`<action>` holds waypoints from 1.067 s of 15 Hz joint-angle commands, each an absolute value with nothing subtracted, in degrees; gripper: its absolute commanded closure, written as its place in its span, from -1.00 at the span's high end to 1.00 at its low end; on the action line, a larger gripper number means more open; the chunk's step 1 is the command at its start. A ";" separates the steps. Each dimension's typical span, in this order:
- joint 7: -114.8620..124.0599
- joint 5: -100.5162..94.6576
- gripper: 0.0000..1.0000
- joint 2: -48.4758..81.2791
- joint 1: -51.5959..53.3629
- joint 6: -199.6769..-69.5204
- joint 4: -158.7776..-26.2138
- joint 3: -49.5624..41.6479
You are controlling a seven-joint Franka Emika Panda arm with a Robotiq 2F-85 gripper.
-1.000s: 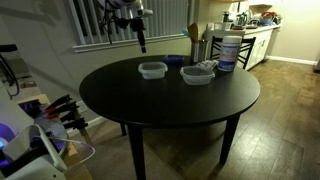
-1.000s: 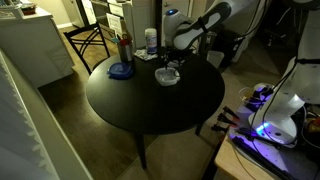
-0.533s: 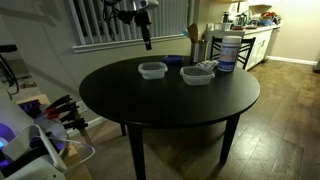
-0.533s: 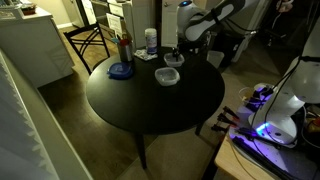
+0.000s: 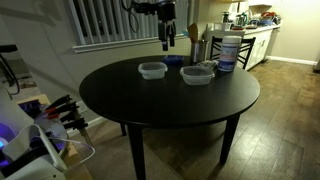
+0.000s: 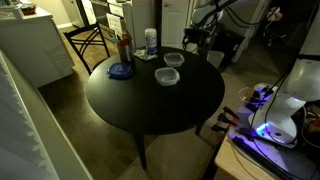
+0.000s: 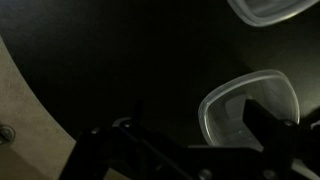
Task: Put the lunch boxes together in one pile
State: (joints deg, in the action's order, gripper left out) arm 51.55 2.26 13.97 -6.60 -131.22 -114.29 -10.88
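Two clear lunch boxes sit on the round dark table (image 5: 130, 100) in both exterior views: one (image 5: 152, 70) (image 6: 168, 76) and another (image 5: 198, 74) (image 6: 173, 60) close by. I cannot make out a third as separate. In the wrist view one lunch box (image 7: 245, 108) lies below the jaws and another (image 7: 270, 8) is cut off at the top edge. My gripper (image 5: 167, 42) (image 6: 190, 38) (image 7: 190, 150) hangs open and empty, well above the table's far side, touching nothing.
A tall white tub with a blue label (image 5: 227, 50) (image 6: 150, 40) stands near the table's edge. A flat blue dish (image 6: 121, 70) and a pot of utensils are nearby. A chair (image 6: 90, 40) stands behind the table.
The arm has risen and swung sideways towards the table's far edge. The lunch boxes have not moved.
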 commanded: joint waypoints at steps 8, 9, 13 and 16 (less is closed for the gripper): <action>50.78 17.35 1.00 34.51 -11.17 -133.01 -97.77 -10.07; 50.95 17.60 1.00 36.20 -11.24 -133.18 -96.31 -10.17; 51.04 17.74 1.00 41.05 -12.24 -133.42 -91.93 -10.85; 50.11 17.47 0.34 42.34 -13.50 -132.79 -90.77 -11.04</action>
